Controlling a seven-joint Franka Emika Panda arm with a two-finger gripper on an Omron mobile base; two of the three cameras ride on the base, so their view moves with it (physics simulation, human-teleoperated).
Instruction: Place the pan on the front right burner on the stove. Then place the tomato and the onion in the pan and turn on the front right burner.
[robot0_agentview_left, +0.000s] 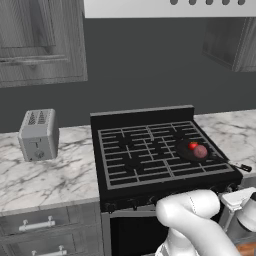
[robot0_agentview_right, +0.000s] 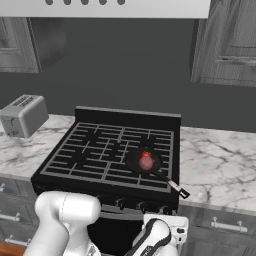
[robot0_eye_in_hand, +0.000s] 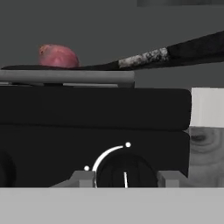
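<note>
Hand view: gripper (robot0_eye_in_hand: 125, 178) jaws clamped on one round black knob (robot0_eye_in_hand: 125, 173).
Above gripper: one dull pink onion (robot0_eye_in_hand: 58, 56), black pan (robot0_agentview_left: 192, 151).

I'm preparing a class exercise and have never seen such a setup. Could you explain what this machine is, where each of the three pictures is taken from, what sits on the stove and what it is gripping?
It is a white robot arm on a drivable base, in a computer-rendered kitchen. Two pictures come from cameras on the base, behind the arm to its left and right, looking down at the stove. The third comes from a camera on the hand itself, looking along the pincer.

On the front right burner sits a black pan with its long handle pointing off the stove's front right corner. In it lie a bright red tomato and a duller pink onion, close together. A grey toaster stands on the marble counter to the left.

In the hand picture the pincer's two fingertips flank a dark knob on the stove's front. They look closed on it, ready to turn it.
</note>
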